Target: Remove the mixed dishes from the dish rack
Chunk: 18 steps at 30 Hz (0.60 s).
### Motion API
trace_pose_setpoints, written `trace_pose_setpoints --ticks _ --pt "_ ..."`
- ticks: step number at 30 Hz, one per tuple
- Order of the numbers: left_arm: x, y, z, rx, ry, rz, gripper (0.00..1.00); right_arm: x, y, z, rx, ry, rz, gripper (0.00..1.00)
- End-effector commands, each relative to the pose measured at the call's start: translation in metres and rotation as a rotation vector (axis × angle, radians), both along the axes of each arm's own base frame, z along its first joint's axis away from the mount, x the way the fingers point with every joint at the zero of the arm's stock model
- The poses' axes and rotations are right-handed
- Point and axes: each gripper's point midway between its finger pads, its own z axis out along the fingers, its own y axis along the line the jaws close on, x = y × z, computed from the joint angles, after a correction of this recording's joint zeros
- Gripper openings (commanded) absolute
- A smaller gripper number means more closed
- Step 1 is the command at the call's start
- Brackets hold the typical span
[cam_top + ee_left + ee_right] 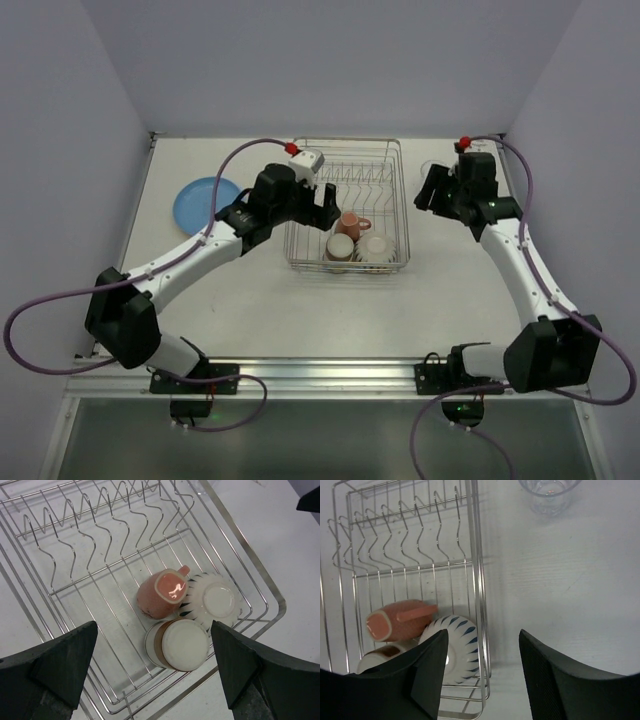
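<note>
Cups (pixel 162 595) and bowl (pixel 217 600) crowd one dish rack (pixel 115 565) corner (by its rim), left hand (pixel 152 635) and right hand (pixel 482 640) both apart.

Tines (pixel 100 535) behind clustered cups (pixel 162 592)

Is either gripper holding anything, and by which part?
Nothing is held: left gripper open over the dish rack, right gripper open over the table.

White counter (pixel 330 310), bare and matte – pale lavender walls (pixel 350 60) close it on three sides – a silver metal rail (pixel 330 375) along its near edge, a dark greenish panel (pixel 320 440) below
</note>
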Motion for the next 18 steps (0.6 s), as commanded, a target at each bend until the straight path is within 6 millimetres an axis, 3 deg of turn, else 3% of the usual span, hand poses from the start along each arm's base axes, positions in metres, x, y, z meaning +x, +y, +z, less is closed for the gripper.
trace_pose_setpoints --ticks 1,2,3,4,5,9,15,18 --pt "0.003 -0.015 0.018 0.021 -0.040 -0.081 1.00 -0.016 0.019 0.017 0.081 -0.091 0.070 0.61" --pt "0.003 -0.018 0.018 0.026 -0.045 -0.104 1.00 -0.023 0.021 0.026 0.096 -0.128 0.081 0.61" --pt "0.001 -0.023 0.015 0.043 -0.052 -0.159 1.00 -0.028 0.024 0.025 0.109 -0.134 0.091 0.61" --pt "0.003 -0.026 0.022 0.040 -0.070 -0.176 1.00 -0.038 0.027 0.012 0.124 -0.108 0.108 0.61" --pt "0.005 -0.028 0.021 0.061 -0.089 -0.198 1.00 -0.044 0.027 0.020 0.133 -0.149 0.114 0.62" --pt "0.012 -0.033 0.023 0.108 -0.200 -0.271 1.00 -0.057 0.027 0.019 0.133 -0.174 0.130 0.64" --pt "0.006 -0.053 0.000 0.185 -0.292 -0.514 1.00 -0.065 0.032 0.024 0.153 -0.181 0.156 0.65" --pt "0.014 -0.055 -0.013 0.222 -0.270 -0.516 1.00 -0.066 0.030 0.027 0.151 -0.187 0.145 0.65"
